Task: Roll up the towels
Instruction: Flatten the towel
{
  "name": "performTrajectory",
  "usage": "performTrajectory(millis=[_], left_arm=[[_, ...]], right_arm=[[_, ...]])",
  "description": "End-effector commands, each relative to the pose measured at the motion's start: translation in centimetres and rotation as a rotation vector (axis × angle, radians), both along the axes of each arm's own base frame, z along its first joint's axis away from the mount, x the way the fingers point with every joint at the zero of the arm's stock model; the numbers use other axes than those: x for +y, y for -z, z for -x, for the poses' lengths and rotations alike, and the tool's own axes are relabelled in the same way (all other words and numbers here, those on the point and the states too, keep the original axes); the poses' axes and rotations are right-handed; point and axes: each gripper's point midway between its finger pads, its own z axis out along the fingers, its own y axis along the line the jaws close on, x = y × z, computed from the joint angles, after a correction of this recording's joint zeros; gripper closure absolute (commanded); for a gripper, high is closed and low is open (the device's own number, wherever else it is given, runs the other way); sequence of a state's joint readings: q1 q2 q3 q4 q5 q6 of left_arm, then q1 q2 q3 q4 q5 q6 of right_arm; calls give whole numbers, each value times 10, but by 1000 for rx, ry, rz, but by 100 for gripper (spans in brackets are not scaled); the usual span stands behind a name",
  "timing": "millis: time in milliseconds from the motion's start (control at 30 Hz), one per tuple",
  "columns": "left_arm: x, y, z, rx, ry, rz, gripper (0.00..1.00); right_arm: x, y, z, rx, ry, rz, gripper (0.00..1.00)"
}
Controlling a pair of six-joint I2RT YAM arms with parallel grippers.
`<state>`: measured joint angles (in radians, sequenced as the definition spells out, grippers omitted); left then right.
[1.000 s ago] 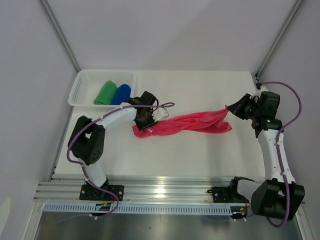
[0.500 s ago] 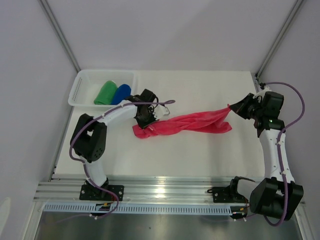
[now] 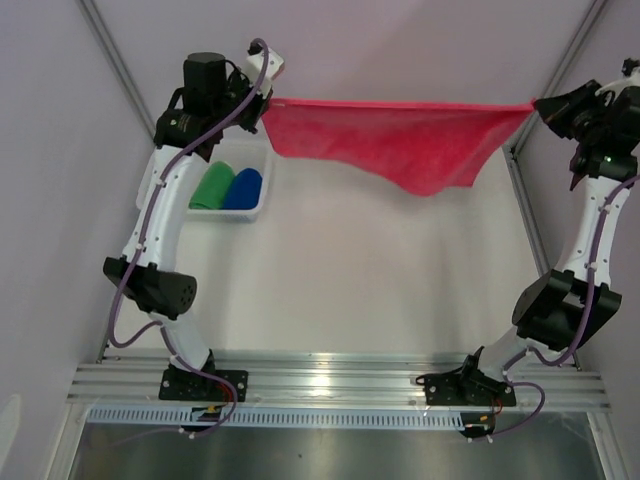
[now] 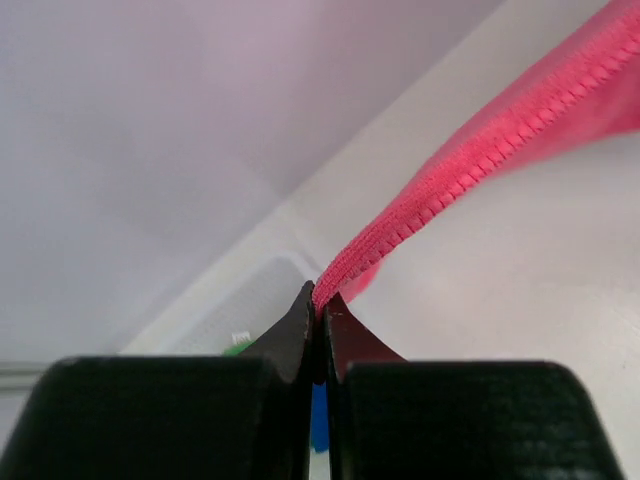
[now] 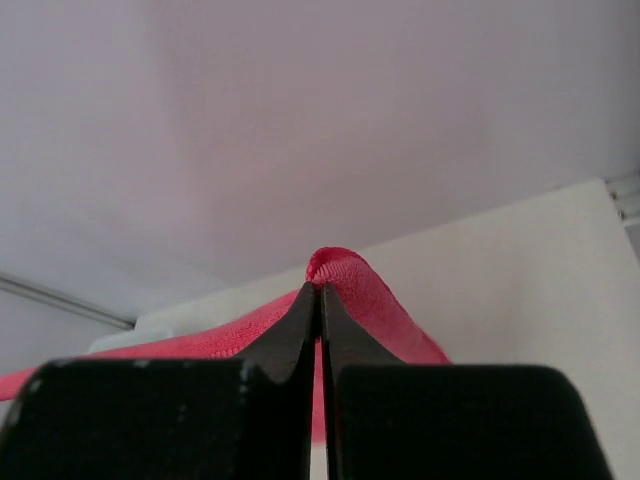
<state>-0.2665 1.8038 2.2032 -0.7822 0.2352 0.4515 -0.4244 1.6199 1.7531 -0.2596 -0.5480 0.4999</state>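
Change since earlier: both arms have swung up and apart, and the pink-red towel [image 3: 400, 140], which lay bunched on the surface [image 3: 380, 290], now hangs spread in the air between them.
Left gripper [image 3: 268, 100]: closed tight on the towel's left top corner, with the stitched hem pinched between its tips.
Right gripper [image 3: 537, 104]: closed tight on the right top corner, with a small fold of cloth bulging above its tips.
Towel position: clear of the surface, high at the far side. Its top edge is taut and roughly level, and its lower edge sags deepest right of centre.
Other towels: the green towel [image 3: 210, 188] and blue towel [image 3: 243, 188] sit rolled side by side in the white basket [image 3: 262, 190], beneath the left arm.
Key relation: the held edge runs straight from one gripper to the other, left to right across the surface. Each arm has its own end, so neither is nearer, and the cloth hangs below both.
Likely next step: lay the towel down flat, keeping that edge stretched, so a roll can start from one end.
Risk: the sagging lower part may land folded under.
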Motion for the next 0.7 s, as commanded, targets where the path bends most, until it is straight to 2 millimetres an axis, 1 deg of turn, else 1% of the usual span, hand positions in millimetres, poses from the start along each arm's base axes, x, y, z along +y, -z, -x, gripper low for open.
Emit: performTrajectory(millis=[0,33,67,100,133,167,200,233,267,300,333,367,400,433,500,533,567,600,633,667], left_arm=[[-5,-21,-4,-40,17,32,99],[-6,-25,-3,-53,32,31,99],[-9,-21,-3,-47,52,26,99],[-18,-12,2,-26,114,26,99],[-22,-10,8,-21,149,26,99],[-27,7,12,17,180,21,99],[-33,30,16,60,229,16,99],[-35,33,24,60,254,13,99],[-36,82,32,166,276,-8,99],[-38,92,38,175,306,-19,99],[-38,101,42,181,320,-27,99],[-36,144,60,274,341,-47,99],[-37,155,67,286,370,-60,99],[-40,163,76,299,408,-57,99],[-37,213,111,404,445,-93,99],[-34,236,127,456,460,-111,99],[-34,241,141,470,484,-127,99],[-27,271,165,546,503,-151,99],[-26,277,173,564,513,-157,99],[-21,284,183,592,519,-169,99]], right_arm=[[-15,-69,3,-169,17,42,100],[-21,-72,6,-173,20,46,100],[-24,-67,7,-161,23,41,100],[-25,-62,9,-149,24,54,100],[-26,-52,11,-122,27,53,100],[-25,-41,13,-100,27,52,100],[-21,-9,20,-43,20,32,100],[-18,5,23,-29,13,24,100],[-13,25,27,1,8,12,100],[-8,78,35,102,6,-40,100],[-1,91,47,125,7,-40,100],[3,112,56,175,14,-59,100],[6,136,65,234,35,-77,100],[18,178,88,335,32,-112,100],[33,221,116,450,30,-149,100],[44,247,140,511,32,-166,100],[49,260,153,546,31,-157,100],[56,274,169,600,34,-163,100],[59,287,187,630,62,-150,100],[63,294,197,650,67,-149,100]])
